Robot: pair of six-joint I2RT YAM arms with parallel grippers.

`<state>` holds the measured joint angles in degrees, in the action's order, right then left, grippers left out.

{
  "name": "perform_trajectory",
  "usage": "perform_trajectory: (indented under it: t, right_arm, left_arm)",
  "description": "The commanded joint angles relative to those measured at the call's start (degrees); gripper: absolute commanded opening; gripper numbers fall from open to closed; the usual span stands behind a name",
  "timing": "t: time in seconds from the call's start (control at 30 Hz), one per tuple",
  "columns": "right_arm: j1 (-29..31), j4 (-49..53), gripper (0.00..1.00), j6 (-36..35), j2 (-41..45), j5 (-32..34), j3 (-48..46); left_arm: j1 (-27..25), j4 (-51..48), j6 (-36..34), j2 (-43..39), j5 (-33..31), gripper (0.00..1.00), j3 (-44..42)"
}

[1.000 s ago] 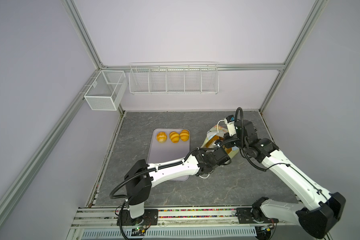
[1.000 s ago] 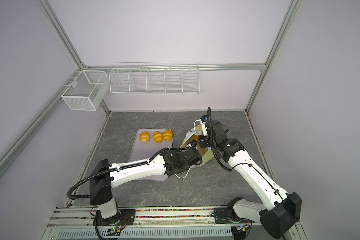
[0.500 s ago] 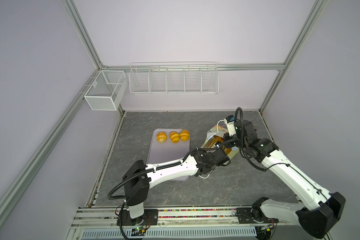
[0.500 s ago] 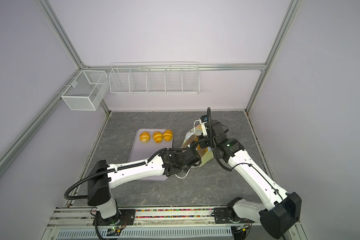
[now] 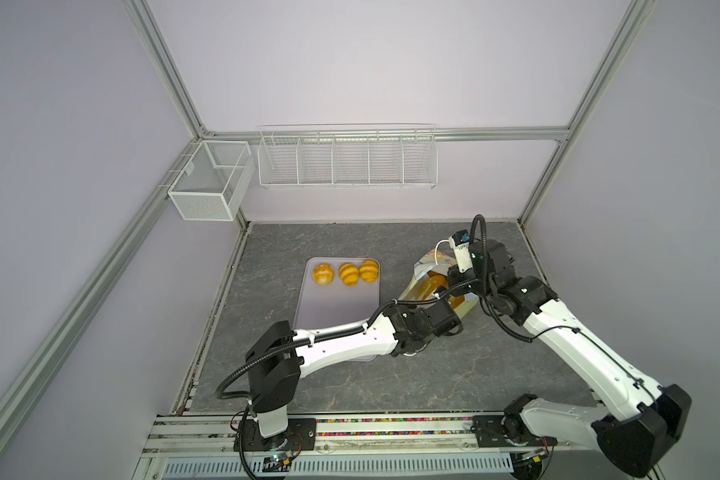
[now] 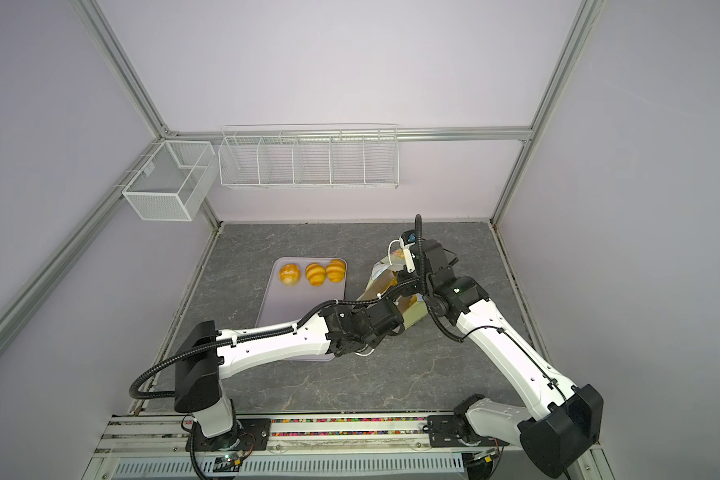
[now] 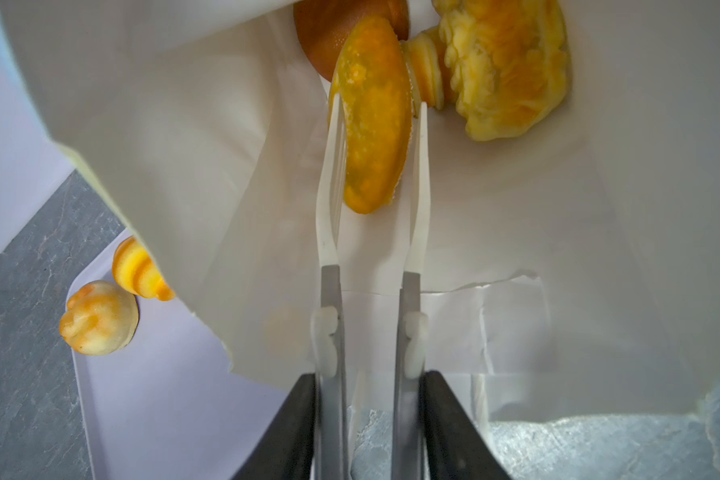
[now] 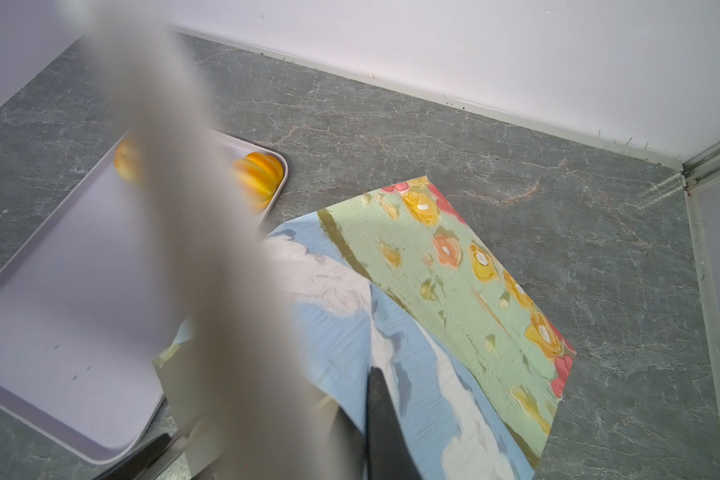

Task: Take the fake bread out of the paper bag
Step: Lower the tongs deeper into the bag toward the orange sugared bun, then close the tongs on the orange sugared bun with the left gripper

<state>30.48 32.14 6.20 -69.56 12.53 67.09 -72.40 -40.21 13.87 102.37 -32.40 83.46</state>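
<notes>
- Top views — the paper bag leans over on the grey tabletop, just beside the tray. The right pincer is clamped together on the bag's rim. The left arm reaches into the bag's mouth, and its pincer is hidden inside. Three ridged buns sit in a row on the tray, well apart from both pincers. Bag, tray and buns lie as in the earlier frames.
- Left wrist view — the left pincer is inside the white-lined bag, fingers apart, with the speckled oval bread between them. Whether the pads press on it cannot be told. Just beyond the fingertips lie a brown round bun and a ridged loaf.
- Right wrist view — ahead of the right pincer spreads the bag's printed side, with sky, clouds and flowers. A blurred grey strip hides part of the tray.
</notes>
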Motion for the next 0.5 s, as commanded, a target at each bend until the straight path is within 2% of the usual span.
perform_trajectory:
  t: [0.0, 0.2, 0.47]
  right_arm:
    - [0.4, 1.3, 0.07, 0.5, 0.6, -0.4, 0.2]
    - [0.3, 1.3, 0.07, 0.3, 1.2, 0.1, 0.0]
    - [0.4, 1.4, 0.07, 0.3, 1.4, 0.2, -0.1]
  left_arm:
    - [-1.1, 4.0, -2.5, -1.7, -3.8, 0.4, -1.1]
    - [-1.5, 7.1, -4.8, -4.0, -4.1, 0.4, -4.1]
    - [-2.6, 5.9, -7.7, 0.5, -5.0, 0.42, -2.7]
